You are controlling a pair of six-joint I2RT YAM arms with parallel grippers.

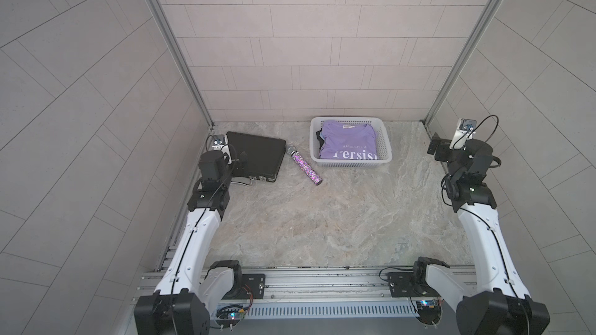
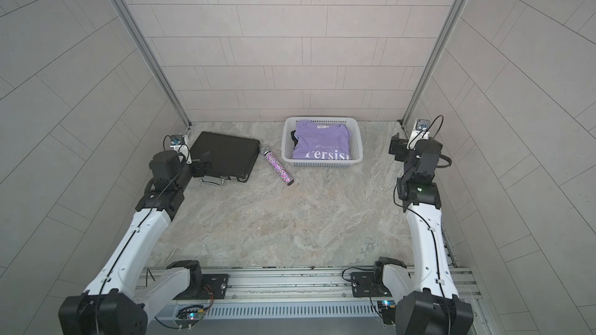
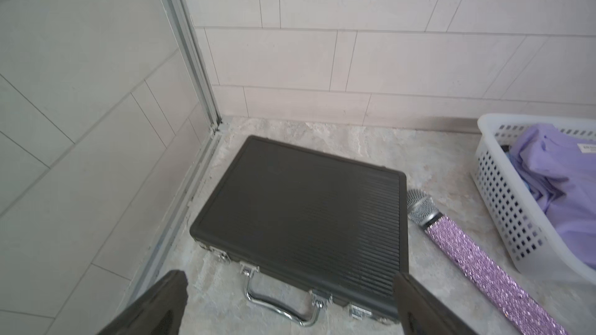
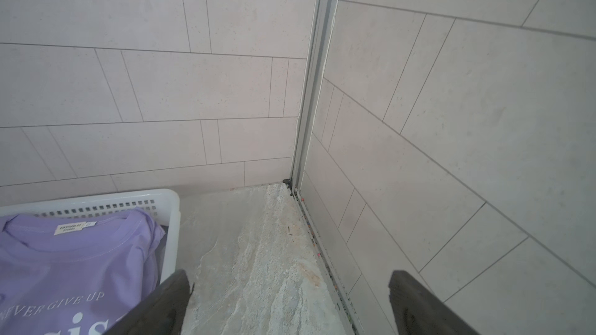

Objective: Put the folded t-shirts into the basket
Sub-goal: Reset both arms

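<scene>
Right wrist, lilac shirt (image 4: 74, 259) reading "NEVER GIVE UP" in basket (image 4: 167, 201), left fingers (image 3: 158, 307), right fingers (image 4: 161, 307), both spread empty

The white perforated basket (image 1: 351, 163) stands by the back wall. Inside, the folded lilac shirt (image 1: 348, 141) lies flat on top, with the black shirt (image 1: 319, 140) peeking out underneath.

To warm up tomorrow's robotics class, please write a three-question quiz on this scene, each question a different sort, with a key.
1. True or false: the lilac t-shirt lies topmost in the basket.
2. What lies between the black case and the basket? A) glittery microphone B) mug C) scissors
3. Fill in: the left gripper and right gripper are both ____.
Key: 1 true; 2 A; 3 open.
</scene>
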